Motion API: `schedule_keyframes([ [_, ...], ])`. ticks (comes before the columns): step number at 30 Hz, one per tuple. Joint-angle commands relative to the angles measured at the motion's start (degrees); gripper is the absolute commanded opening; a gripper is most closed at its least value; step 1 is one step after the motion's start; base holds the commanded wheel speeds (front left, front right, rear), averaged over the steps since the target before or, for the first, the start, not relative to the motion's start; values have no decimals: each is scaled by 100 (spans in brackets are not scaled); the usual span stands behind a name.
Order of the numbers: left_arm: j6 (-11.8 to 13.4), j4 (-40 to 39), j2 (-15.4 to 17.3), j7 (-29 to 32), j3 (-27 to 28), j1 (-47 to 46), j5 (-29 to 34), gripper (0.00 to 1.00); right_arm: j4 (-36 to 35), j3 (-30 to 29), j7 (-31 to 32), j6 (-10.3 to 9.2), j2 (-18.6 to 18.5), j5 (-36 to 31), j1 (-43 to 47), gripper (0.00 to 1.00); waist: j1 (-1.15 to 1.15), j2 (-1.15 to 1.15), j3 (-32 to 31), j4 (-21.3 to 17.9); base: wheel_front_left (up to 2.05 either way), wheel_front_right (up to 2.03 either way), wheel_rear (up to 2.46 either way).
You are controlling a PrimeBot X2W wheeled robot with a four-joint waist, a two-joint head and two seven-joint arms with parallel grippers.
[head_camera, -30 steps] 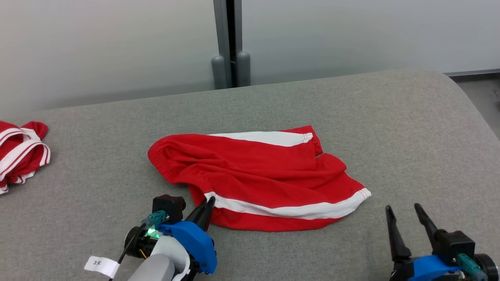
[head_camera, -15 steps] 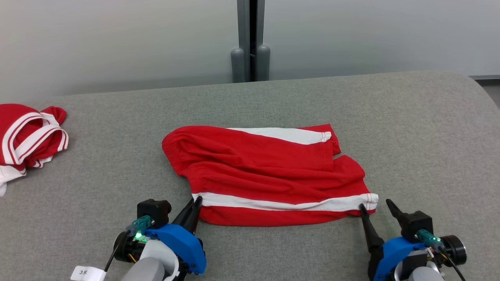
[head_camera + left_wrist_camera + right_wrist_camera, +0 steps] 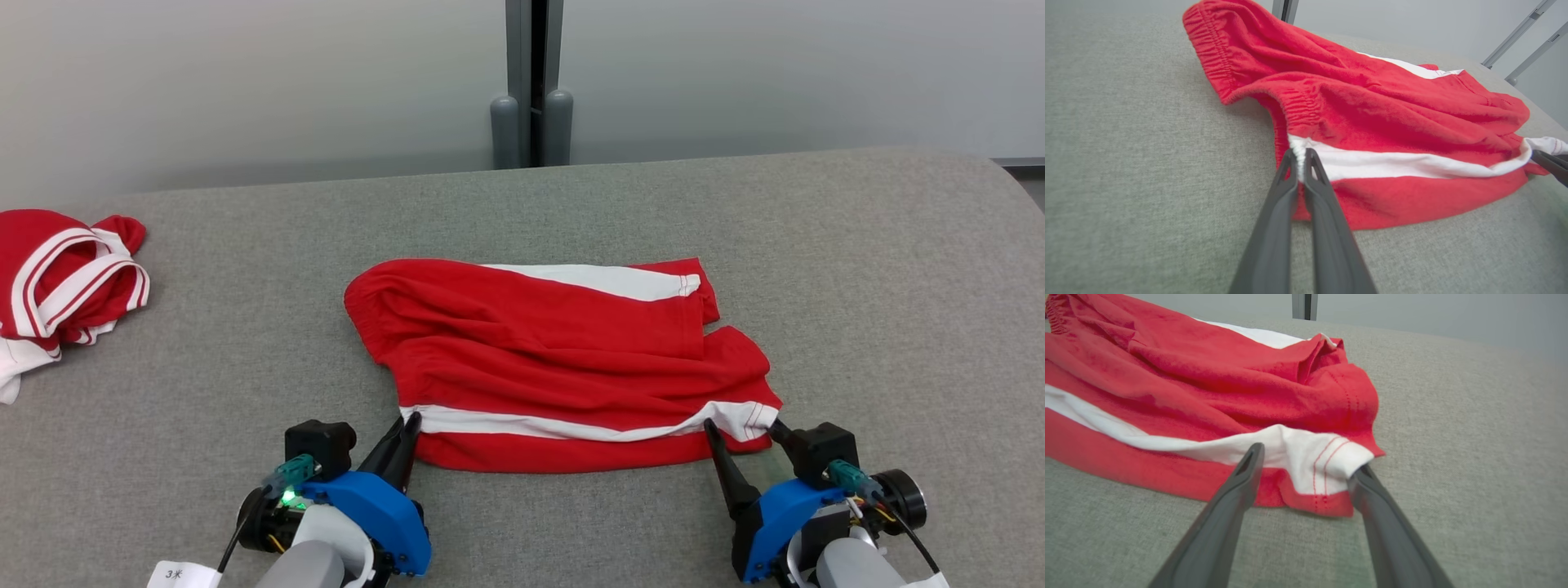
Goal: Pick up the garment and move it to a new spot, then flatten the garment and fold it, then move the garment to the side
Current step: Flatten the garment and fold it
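Lying midway on the grey fabric bench (image 3: 857,269), the red white-striped shorts (image 3: 555,351) are pinched at the waistband by the left claw (image 3: 411,423); the hem corner is straddled by the wide-spread right claw (image 3: 741,426) (not yet gripped) and should be clamped fully before stretching.

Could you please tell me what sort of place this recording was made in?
Probably an office or lab test area: a grey fabric-covered surface, pale partition panels joined by a metal post behind it, and red shorts laid out for handling.
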Motion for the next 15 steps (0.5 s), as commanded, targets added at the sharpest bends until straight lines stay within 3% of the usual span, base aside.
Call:
schedule_keyframes([
  [1,41,21,4,-28,-13,-67,-36,0,36,54,-5,1,-25,83,-110,100,-1,0,-4,-4,0,0,0],
  [3,40,30,3,-51,-21,-72,-34,0,70,134,-5,1,-61,138,-158,100,-1,0,-13,-3,0,0,0],
  [4,40,35,2,-62,-27,-76,-37,0,78,167,-6,1,-83,172,-190,89,-1,0,-17,-1,0,0,0],
  [6,38,40,-3,-84,-36,-83,-39,0,66,225,-5,1,-105,261,-233,45,-1,0,-30,3,0,0,0],
  [8,37,36,-5,-129,-41,-88,-45,0,-40,231,-5,1,-135,378,-256,26,-1,0,-48,6,0,0,0],
  [10,41,21,-3,-166,-41,-95,-49,0,-144,236,-5,1,-175,482,-225,0,-1,0,-76,8,0,0,0],
  [15,49,-30,23,-243,-9,-97,-78,0,-204,480,-5,1,-319,665,-72,0,-1,0,-177,-1,0,0,0],
])
